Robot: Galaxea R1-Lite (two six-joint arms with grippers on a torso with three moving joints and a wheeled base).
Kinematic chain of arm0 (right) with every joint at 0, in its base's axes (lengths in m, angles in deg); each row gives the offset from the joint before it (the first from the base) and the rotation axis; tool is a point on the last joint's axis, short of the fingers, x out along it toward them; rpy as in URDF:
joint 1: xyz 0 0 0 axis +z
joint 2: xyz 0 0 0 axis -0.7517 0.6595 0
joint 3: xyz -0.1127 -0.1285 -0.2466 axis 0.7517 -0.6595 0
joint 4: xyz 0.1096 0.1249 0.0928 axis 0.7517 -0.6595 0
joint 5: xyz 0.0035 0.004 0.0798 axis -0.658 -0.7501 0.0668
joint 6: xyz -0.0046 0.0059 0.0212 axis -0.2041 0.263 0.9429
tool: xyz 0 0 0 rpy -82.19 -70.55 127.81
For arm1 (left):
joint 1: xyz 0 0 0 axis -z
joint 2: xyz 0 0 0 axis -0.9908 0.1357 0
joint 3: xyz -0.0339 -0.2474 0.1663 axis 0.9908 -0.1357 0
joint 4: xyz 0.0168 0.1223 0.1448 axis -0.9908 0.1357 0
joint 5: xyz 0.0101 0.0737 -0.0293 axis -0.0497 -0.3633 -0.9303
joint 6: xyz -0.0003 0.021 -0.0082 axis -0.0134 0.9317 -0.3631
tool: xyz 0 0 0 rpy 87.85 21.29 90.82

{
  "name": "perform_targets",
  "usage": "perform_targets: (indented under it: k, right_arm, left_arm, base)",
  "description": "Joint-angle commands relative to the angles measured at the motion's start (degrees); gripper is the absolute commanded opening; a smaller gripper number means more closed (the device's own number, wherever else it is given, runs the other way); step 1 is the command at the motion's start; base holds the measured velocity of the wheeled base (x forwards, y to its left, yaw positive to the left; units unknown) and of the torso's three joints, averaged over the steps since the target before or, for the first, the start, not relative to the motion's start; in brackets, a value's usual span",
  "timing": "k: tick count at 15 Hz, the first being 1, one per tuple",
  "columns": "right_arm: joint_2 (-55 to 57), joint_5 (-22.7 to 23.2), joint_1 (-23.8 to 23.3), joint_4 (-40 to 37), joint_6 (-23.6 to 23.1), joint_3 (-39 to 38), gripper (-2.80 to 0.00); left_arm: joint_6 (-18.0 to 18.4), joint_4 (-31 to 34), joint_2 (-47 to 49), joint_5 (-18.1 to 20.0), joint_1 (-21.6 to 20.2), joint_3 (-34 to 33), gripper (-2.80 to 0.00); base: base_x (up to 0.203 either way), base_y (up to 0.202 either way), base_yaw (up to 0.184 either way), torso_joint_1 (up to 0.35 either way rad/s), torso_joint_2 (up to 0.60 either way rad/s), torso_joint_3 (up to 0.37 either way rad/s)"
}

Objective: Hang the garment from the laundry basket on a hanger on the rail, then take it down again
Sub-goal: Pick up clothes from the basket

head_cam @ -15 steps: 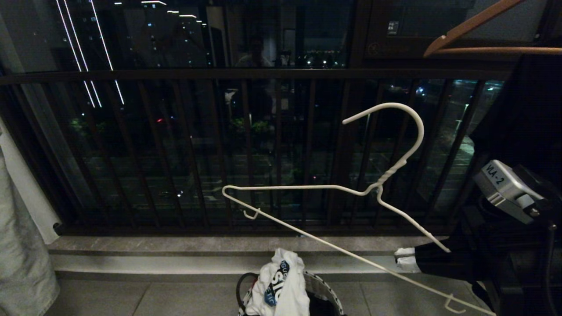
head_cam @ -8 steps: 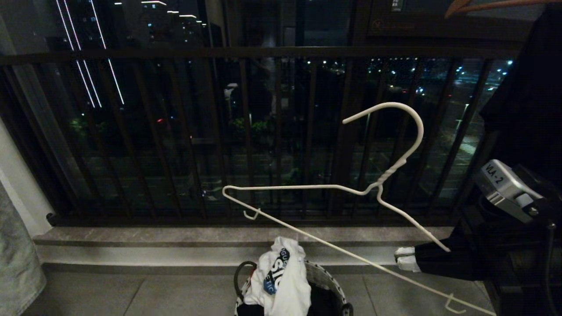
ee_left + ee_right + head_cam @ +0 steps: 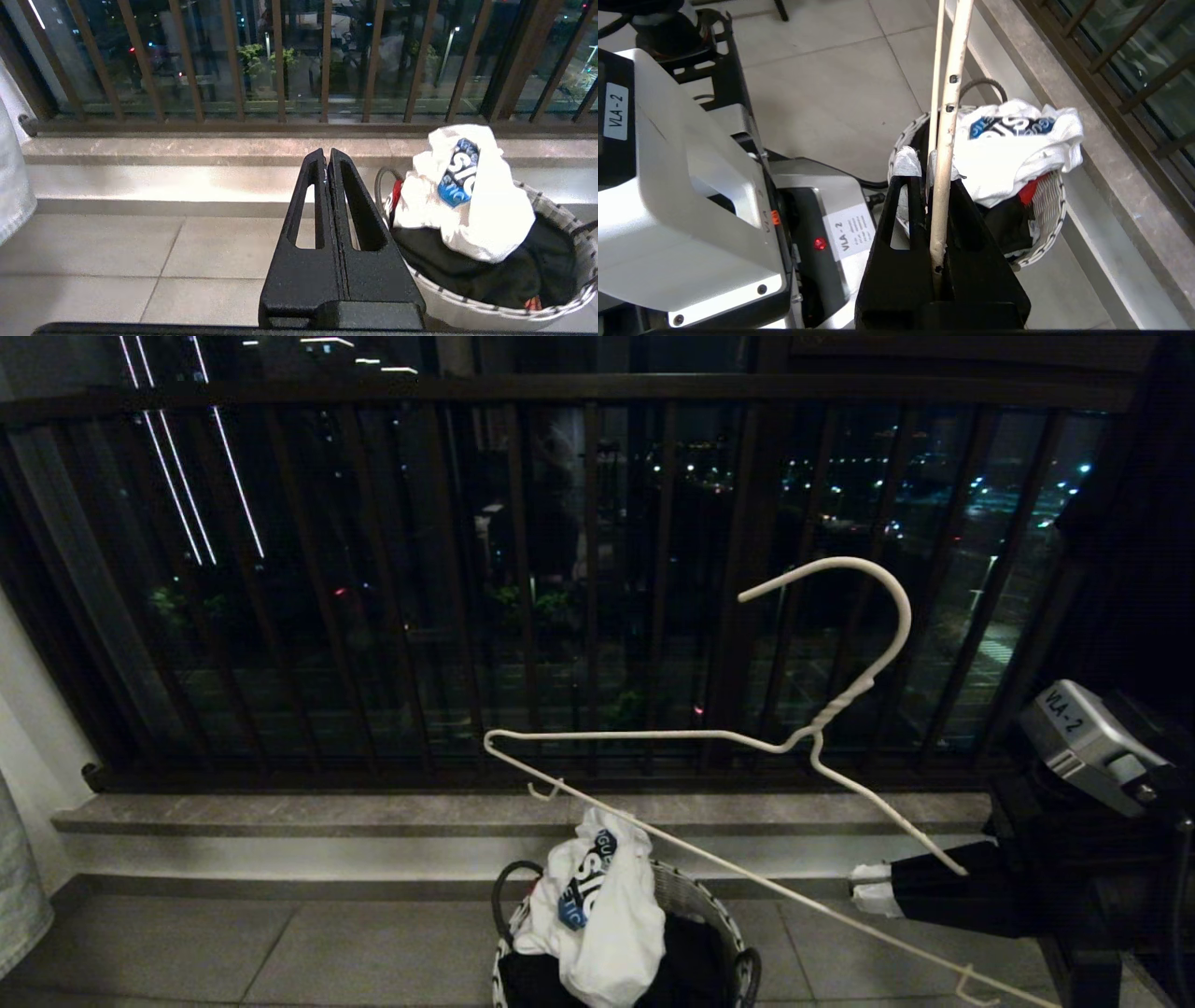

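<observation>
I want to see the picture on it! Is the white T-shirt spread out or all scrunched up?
Scrunched up. The T-shirt sits bunched in the laundry basket, its blue graphic folded and only partly readable.

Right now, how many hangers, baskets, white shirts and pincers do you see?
Hanger: 1
Basket: 1
White shirt: 1
Left pincer, right pincer: 2
Total: 5
</observation>
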Motion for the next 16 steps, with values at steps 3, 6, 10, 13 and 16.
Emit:
perform_targets:
  k: [3, 6, 10, 13, 16]
  right_arm:
    - [-0.75, 0.28, 0.05, 0.04, -0.02, -0.09, -2.80]
    - [-0.56, 0.21, 0.00, 0.04, -0.02, 0.05, -2.80]
    - [-0.65, 0.30, -0.35, 2.25, 0.45, -0.17, -2.80]
    - [-1.08, 0.21, -0.85, 2.85, 1.40, -0.47, -2.80]
    - [-2.91, 0.28, -1.94, 2.94, 1.17, -2.65, -2.80]
  left_arm:
    - [-0.02, -0.04, 0.01, -0.02, 0.01, -0.88, -2.80]
    - [-0.02, -0.04, 0.01, -0.02, 0.01, -0.88, -2.80]
    - [-0.02, -0.04, 0.01, -0.02, 0.01, -0.88, -2.80]
    - [-0.02, -0.04, 0.01, -0.02, 0.01, -0.88, -2.80]
    - [-0.02, -0.04, 0.01, -0.02, 0.01, -0.88, -2.80]
  base:
    - [0.000, 0.000, 0.000, -0.045, 0.40, 0.347]
    - [0.000, 0.000, 0.000, -0.013, 0.11, 0.090]
    - [0.000, 0.000, 0.000, -0.002, 0.01, 0.016]
    - [0.000, 0.000, 0.000, 0.000, 0.00, 0.000]
    - [0.000, 0.000, 0.000, 0.000, 0.00, 0.000]
